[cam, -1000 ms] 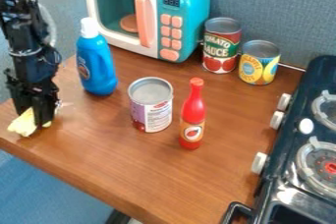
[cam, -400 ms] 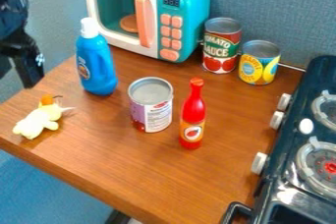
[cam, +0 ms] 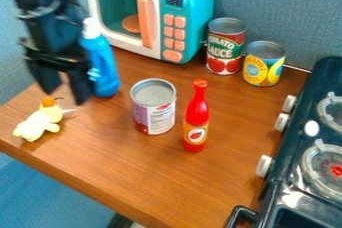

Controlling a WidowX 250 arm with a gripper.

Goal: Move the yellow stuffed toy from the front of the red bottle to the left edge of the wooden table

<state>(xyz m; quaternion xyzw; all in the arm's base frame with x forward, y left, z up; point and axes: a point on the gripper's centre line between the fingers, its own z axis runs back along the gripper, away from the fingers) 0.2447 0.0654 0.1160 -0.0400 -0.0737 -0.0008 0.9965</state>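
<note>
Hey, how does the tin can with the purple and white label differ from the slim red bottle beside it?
The tin can with the purple and white label is wide and straight-sided, while the slim red bottle narrows to a neck. The can has a flat grey metal top; the bottle ends in a red cap. Both stand upright on the brown wooden counter.

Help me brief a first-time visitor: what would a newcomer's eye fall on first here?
Probably the turquoise-and-white toy microwave at the back of the counter, then the slim red bottle standing near its middle. At the left, the black gripper hangs, fingers apart, close to a small pale-yellow toy lying near the edge.
</note>
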